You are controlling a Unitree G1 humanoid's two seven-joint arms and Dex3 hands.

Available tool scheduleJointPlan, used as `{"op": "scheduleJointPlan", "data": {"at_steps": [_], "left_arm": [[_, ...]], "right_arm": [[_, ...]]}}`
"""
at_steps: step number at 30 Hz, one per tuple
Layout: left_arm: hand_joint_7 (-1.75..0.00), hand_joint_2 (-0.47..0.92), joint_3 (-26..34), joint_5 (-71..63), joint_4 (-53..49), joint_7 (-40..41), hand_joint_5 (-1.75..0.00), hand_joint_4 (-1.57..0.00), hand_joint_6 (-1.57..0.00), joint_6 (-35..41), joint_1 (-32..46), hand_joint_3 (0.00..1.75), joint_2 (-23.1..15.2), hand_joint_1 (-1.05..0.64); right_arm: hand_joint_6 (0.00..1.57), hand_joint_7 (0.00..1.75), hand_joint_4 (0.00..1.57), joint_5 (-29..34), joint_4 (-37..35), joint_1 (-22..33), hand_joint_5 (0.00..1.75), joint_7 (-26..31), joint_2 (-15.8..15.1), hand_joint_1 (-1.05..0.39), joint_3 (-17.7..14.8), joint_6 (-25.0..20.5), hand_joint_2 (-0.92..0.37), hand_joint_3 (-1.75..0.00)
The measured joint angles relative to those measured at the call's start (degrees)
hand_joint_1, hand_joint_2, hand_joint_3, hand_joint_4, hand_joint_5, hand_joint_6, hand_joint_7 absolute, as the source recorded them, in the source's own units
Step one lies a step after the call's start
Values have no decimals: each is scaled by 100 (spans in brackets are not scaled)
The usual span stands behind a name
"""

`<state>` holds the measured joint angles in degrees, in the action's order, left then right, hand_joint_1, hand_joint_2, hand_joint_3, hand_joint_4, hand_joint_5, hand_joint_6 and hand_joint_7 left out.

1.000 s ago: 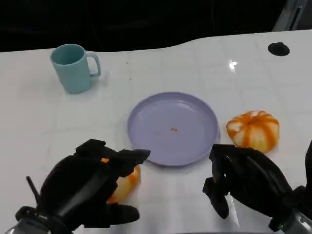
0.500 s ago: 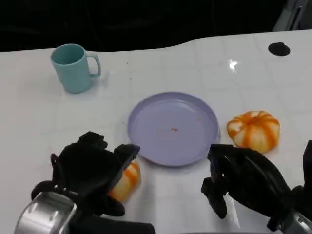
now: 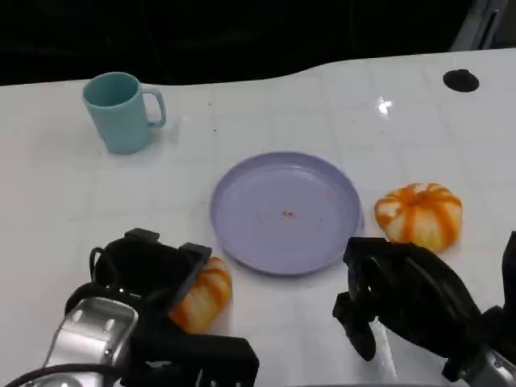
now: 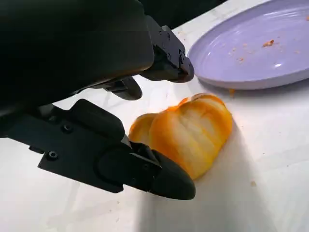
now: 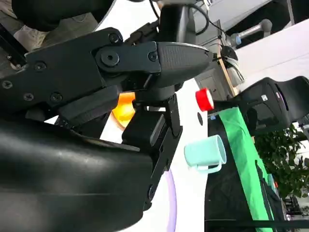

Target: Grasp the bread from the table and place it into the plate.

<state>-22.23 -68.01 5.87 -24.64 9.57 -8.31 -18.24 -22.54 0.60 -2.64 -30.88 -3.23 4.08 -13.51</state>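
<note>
A: Your left hand [image 3: 149, 274] sits low at the near left of the table [image 3: 64, 201], right over the bread [image 3: 200, 293]. That orange-and-white striped piece lies flat on the white surface, just short of the plate's near-left rim.

B: Has the hand got hold of it?

A: Look at your left wrist view: fingers [image 4: 159, 176] reach along either side of the bread [image 4: 190, 133], one close against its near end, another above it. Whether they press on it, I can't tell. The bread rests on the table, so call the grip unclear.

B: And the plate?

A: The lavender plate [image 3: 242, 193] is in the middle, a few crumbs on it. In the wrist view its rim [image 4: 227, 82] lies just beyond the bread, apart from it.

B: Your right hand?

A: The right hand [image 3: 403, 298] hangs at the near right, fingers curled loosely downward with nothing in them. A second striped bread [image 3: 419, 214] lies just beyond it, beside the plate's right rim.

B: Anything else?

A: A teal mug [image 3: 121, 111] stands upright at the far left, well apart.
</note>
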Motion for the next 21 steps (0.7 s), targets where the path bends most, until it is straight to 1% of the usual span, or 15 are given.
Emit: {"op": "scheduleJointPlan", "data": {"at_steps": [8, 10, 13, 15, 16, 18, 19, 20, 21], "left_arm": [[0, 92, 3, 708, -647, 457, -33, -21, -26, -173, -142, 4, -10, -82], [0, 92, 6, 877, -809, 621, -32, -22, -26, -210, -181, 5, -16, -78], [-2, 91, 14, 1103, -1103, 952, -32, -31, -33, -338, -232, 3, -44, -64], [-5, 91, 26, 1262, -1316, 1227, -36, -41, -40, -455, -246, 2, -60, -55], [-5, 91, 28, 1325, -1412, 1347, -59, -55, -56, -521, -262, 1, -63, -46], [-5, 91, 47, 1491, -1659, 1658, -98, -63, -79, -699, -315, 1, -69, -36], [-5, 92, 64, 1563, -1787, 1827, -113, -65, -88, -791, -350, 3, -69, -35], [-6, 92, 73, 1610, -1912, 1975, -121, -68, -94, -871, -395, 4, -72, -34], [-10, 92, 68, 1636, -2043, 2136, -127, -76, -107, -947, -446, 12, -88, -34]], "right_arm": [[110, 151, 129, 1, 60, 19, 158, 3, -8, -94, -3, -55, -92, -40], [110, 151, 129, 12, 67, 20, 158, 3, -9, -93, -2, -55, -92, -41], [110, 152, 129, 12, 82, 25, 158, 1, -11, -94, -3, -61, -92, -41], [110, 152, 129, 9, 95, 27, 158, 0, -13, -94, -7, -85, -92, -41], [110, 151, 129, 9, 96, 28, 158, 1, -13, -94, -7, -89, -92, -41], [111, 151, 129, 10, 104, 30, 158, 1, -14, -95, -8, -90, -92, -41], [111, 151, 129, 10, 110, 31, 158, 1, -15, -94, -8, -90, -92, -41], [110, 151, 129, 9, 115, 32, 158, 1, -15, -94, -9, -90, -92, -41], [110, 151, 129, 9, 121, 35, 158, 0, -15, -94, -11, -90, -92, -42]]}}
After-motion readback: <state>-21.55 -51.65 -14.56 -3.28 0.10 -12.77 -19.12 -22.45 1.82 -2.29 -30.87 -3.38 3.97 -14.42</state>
